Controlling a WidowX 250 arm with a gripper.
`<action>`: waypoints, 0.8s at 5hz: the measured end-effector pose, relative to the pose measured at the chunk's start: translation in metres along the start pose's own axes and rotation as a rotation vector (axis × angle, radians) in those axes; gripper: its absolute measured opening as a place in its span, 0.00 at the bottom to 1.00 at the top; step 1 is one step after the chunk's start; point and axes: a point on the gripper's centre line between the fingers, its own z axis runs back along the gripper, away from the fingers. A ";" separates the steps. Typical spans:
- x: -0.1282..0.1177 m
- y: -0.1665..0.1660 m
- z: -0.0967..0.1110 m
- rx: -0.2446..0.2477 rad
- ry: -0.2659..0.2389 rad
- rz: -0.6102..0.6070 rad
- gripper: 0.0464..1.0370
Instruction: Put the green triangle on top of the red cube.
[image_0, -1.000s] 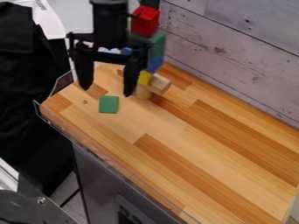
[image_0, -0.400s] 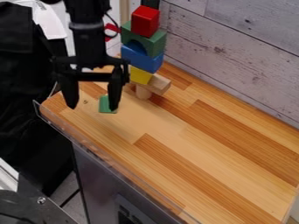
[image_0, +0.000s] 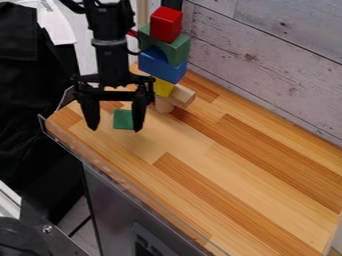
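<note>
The green triangle (image_0: 123, 120) shows a flat, matt, almost square face, lying on a worktop (image_0: 254, 165) of smooth wood laid in pale and orange-brown strips. The red cube (image_0: 166, 24) has plain faces and crisp edges, and it tops a stack: under it a green arch (image_0: 176, 48) with a curved hollow, then a chunky blue block (image_0: 160, 68), a yellow block (image_0: 163, 88), a tilted block of bare wood (image_0: 180, 96) and a round wooden piece (image_0: 163, 105) at the foot.

The black gripper (image_0: 115, 129) hangs down from the top edge, its fingers pointing at the worktop. They stand wide apart with nothing held between them—the green triangle appears in the gap, closer to the finger on the stack's side, which hides its edge. Whether they touch it, I cannot tell.

The stack rises just beside the gripper, partly behind it. Beyond are whitewashed wall planks (image_0: 267, 55) with dark knots; a clear rim (image_0: 127, 182) edges the worktop, and black cloth (image_0: 30, 90) hangs past it.
</note>
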 end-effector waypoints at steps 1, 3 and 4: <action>0.003 -0.001 -0.007 -0.004 0.007 -0.001 0.96; 0.009 0.003 -0.012 -0.020 -0.039 0.023 0.96; 0.011 0.007 -0.016 -0.009 -0.071 0.038 0.96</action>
